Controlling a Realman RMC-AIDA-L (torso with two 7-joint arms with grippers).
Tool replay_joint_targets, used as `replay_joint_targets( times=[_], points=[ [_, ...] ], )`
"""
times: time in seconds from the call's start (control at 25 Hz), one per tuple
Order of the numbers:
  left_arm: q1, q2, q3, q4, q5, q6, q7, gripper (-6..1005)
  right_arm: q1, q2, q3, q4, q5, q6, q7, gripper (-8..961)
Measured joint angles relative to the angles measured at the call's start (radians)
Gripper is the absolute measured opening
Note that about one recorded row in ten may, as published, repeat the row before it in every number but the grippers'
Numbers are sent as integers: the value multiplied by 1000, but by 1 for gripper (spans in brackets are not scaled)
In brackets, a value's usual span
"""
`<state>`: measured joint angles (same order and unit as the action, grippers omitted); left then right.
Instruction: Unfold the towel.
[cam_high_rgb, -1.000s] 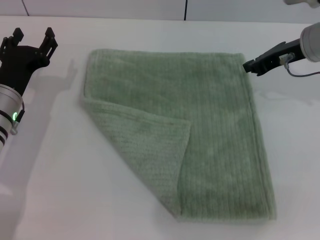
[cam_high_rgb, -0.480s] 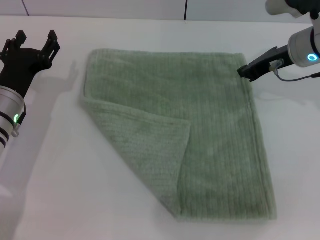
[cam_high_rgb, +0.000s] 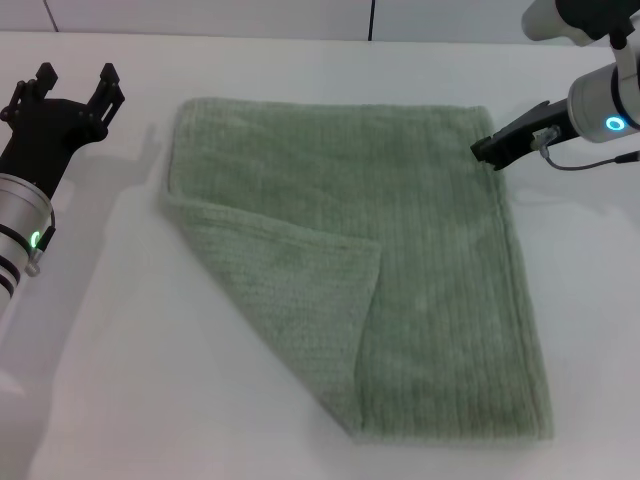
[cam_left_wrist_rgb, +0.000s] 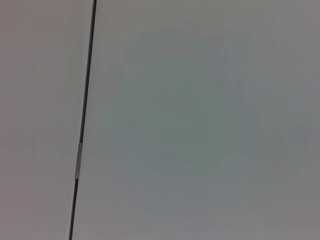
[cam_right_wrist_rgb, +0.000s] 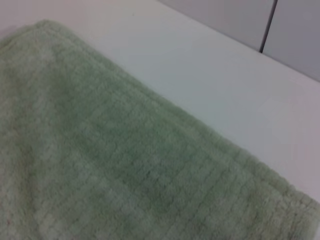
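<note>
The pale green towel (cam_high_rgb: 420, 230) lies flat on the white table (cam_high_rgb: 110, 360). Its near left corner is folded over onto it as a triangular flap (cam_high_rgb: 290, 290). My right gripper (cam_high_rgb: 485, 152) hovers at the towel's far right corner, at its right edge, seen side-on. The right wrist view shows the towel's ribbed cloth (cam_right_wrist_rgb: 100, 150) and its hemmed edge close up. My left gripper (cam_high_rgb: 75, 82) is open and empty, left of the towel's far left corner and apart from it. The left wrist view shows only a grey surface crossed by a dark seam line.
The table's bare top surrounds the towel on all sides. A wall with a dark vertical seam (cam_high_rgb: 372, 18) runs along the table's far edge. A dark seam line (cam_left_wrist_rgb: 82, 125) crosses the left wrist view.
My right gripper has moved down a little at the towel's far right corner. My left gripper has barely shifted. The towel has not moved.
</note>
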<state>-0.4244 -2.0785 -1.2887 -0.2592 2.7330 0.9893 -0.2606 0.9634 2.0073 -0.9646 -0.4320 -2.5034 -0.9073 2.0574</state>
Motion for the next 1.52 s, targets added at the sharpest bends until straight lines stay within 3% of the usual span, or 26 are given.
replay_joint_targets(
  times=[1.52],
  points=[
    [-5,0,0,0,1,-1,0,784,9,5,-26,50,0,59,-10,-1]
  ],
)
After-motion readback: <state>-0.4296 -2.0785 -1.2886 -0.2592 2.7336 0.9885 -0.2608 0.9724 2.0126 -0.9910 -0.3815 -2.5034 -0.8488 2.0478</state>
